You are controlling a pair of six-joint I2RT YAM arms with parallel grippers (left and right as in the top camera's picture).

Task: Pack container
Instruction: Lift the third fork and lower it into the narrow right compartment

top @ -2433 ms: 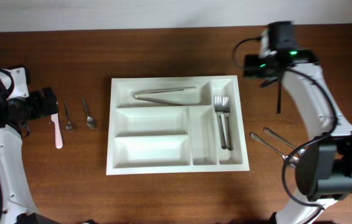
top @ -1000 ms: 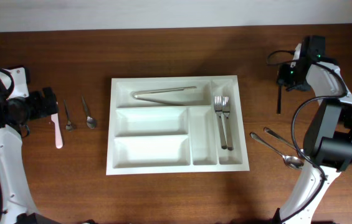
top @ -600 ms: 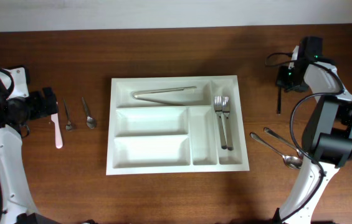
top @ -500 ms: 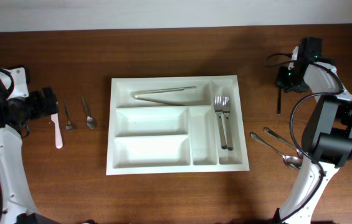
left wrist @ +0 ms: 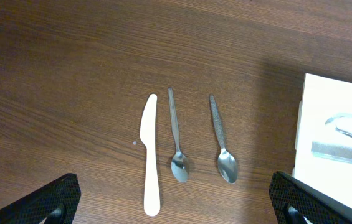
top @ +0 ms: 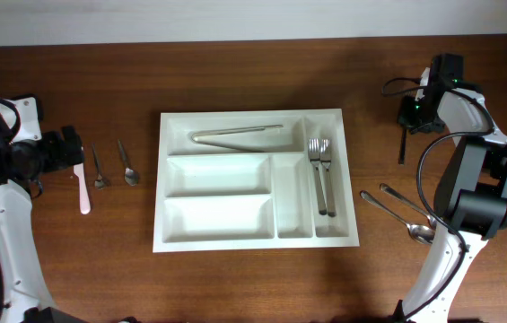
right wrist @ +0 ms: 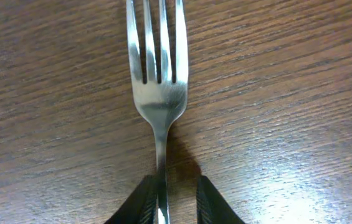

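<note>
The white container (top: pixel 253 116) lies mid-table, with tongs (top: pixel 235 135) in its top compartment and two forks (top: pixel 321 175) in a narrow right one. A steel fork (right wrist: pixel 159 74) lies on the wood to its right, only its dark handle showing from overhead. My right gripper (right wrist: pixel 171 205) is down over that handle, fingers either side; the left pad (right wrist: pixel 146 200) is against it and a small gap remains on the right. At the far left, my left gripper (left wrist: pixel 176 205) hovers wide open above a white plastic knife (left wrist: pixel 151 155) and two teaspoons (left wrist: pixel 176 140), holding nothing.
Two larger spoons (top: pixel 401 211) lie on the wood right of the container, near the right arm's base. The knife (top: pixel 83 188) and teaspoons (top: pixel 114 166) sit between the left arm and the container's left wall.
The right arm has moved a little further right and down onto the fork, and its jaws have narrowed round the handle. The left arm has stayed still.
</note>
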